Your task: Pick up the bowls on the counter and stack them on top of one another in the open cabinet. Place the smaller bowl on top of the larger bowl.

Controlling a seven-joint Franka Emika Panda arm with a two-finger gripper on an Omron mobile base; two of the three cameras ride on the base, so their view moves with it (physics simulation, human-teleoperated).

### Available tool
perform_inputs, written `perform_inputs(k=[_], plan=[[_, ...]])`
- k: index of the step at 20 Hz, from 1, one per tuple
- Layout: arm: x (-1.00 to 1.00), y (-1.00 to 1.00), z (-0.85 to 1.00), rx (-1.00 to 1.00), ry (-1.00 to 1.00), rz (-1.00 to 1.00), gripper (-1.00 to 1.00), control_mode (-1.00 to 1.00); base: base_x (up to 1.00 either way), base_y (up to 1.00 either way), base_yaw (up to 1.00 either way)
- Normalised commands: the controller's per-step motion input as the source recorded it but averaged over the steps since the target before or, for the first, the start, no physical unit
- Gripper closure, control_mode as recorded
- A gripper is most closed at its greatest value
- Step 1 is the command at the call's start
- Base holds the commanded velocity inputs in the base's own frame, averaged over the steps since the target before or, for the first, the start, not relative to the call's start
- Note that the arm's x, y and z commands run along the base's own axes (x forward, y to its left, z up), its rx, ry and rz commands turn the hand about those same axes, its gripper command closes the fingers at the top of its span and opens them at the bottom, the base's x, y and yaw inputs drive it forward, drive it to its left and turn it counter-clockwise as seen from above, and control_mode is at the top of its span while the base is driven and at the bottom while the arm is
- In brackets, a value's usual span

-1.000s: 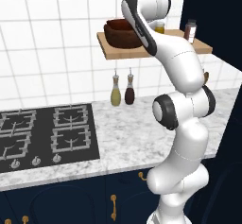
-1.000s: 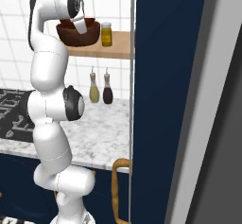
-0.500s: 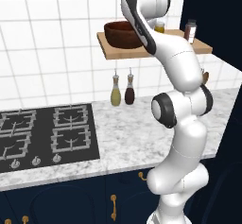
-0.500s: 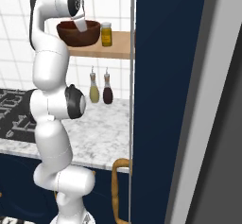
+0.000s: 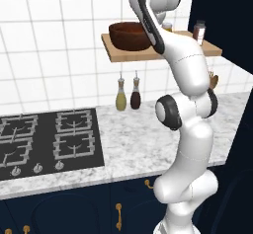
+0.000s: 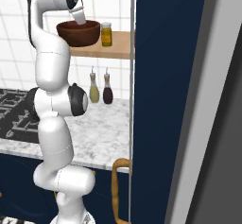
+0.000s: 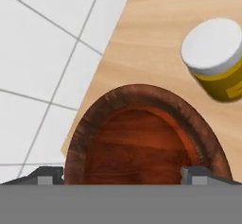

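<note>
While poised over the stacked bowls (image 7: 142,138), gripper (image 7: 120,175) fingertips spread wide, clamping nothing. Smaller bowl (image 7: 137,142) nested inside larger bowl (image 5: 129,35) on open cabinet (image 5: 123,53), beside yellow jar (image 7: 215,60).

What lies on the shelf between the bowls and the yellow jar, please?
Bare wood of the open cabinet separates the bowls from the yellow jar, seen in the hand view.

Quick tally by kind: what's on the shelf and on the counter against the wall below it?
Bowls: 2, smaller bowl nested in larger bowl
Jars: 2, yellow jar, dark jar
Bottles: 2, yellow bottle, dark bottle
Wooden utensils: some, behind the arm
Total: more than 6
</note>
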Motion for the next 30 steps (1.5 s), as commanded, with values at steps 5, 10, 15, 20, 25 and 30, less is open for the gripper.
perform_inputs(k=[5,10,15,20,25,30], plan=[[-0.75,0.0,0.05,0.0,0.0,0.11,-1.0,-1.0,0.0,0.0,0.0],[-1.0,-0.15,-0.19,0.0,-0.01,0.3,-1.0,-1.0,0.0,0.0,0.0],[-1.0,-0.41,-0.79,0.0,-0.03,0.37,-1.0,-1.0,0.0,0.0,0.0],[-1.0,-0.14,-0.79,-0.14,0.0,0.43,-1.0,-1.0,0.0,0.0,0.0],[-1.0,0.0,-1.0,-0.2,0.0,0.48,-1.0,-1.0,0.0,0.0,0.0],[-0.68,0.0,-0.98,-0.22,0.0,0.35,-1.0,-1.0,0.0,0.0,0.0]])
